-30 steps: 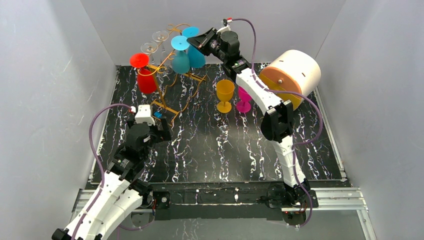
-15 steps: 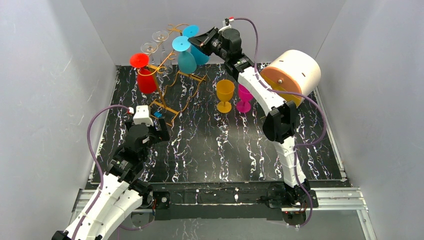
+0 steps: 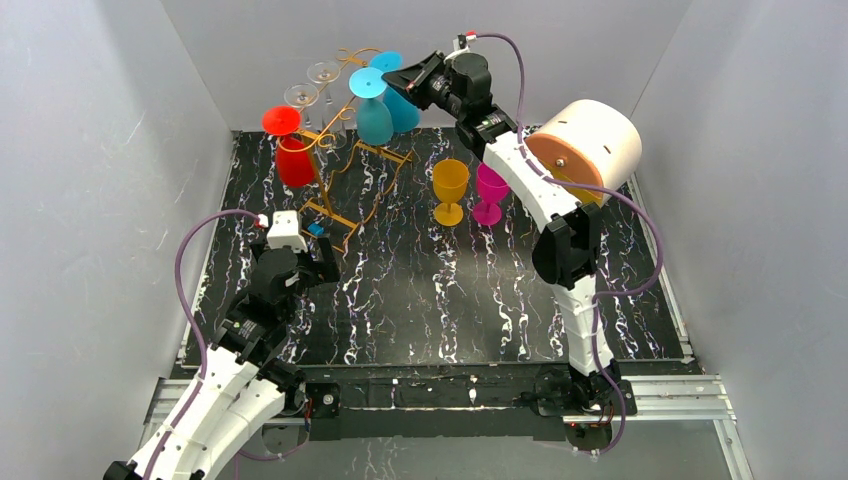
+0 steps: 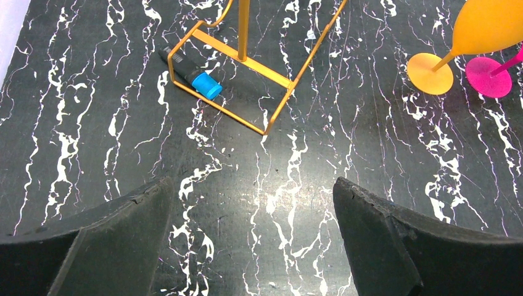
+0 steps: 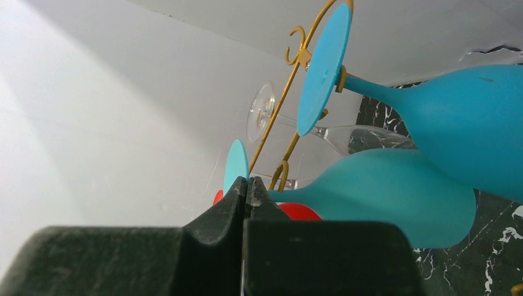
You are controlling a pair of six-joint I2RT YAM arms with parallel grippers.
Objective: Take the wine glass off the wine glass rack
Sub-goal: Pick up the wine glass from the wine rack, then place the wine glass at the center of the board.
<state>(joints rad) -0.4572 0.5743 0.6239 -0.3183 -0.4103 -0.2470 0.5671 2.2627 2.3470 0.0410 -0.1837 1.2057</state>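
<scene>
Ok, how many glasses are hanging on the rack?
5: red glass on the left, two clear glasses at the back, near blue glass held by the right gripper, far blue glass behind it.

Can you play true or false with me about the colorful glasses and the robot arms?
1. The right gripper is pinched shut on the stem of a blue wine glass. True.
2. The left gripper is holding the red glass. False: it is wide open above the table and holds nothing.
3. The yellow glass hangs on the wine glass rack. False: it stands upright on the table, beside the pink glass.
4. The red glass hangs upside down on the wine glass rack. True.
</scene>
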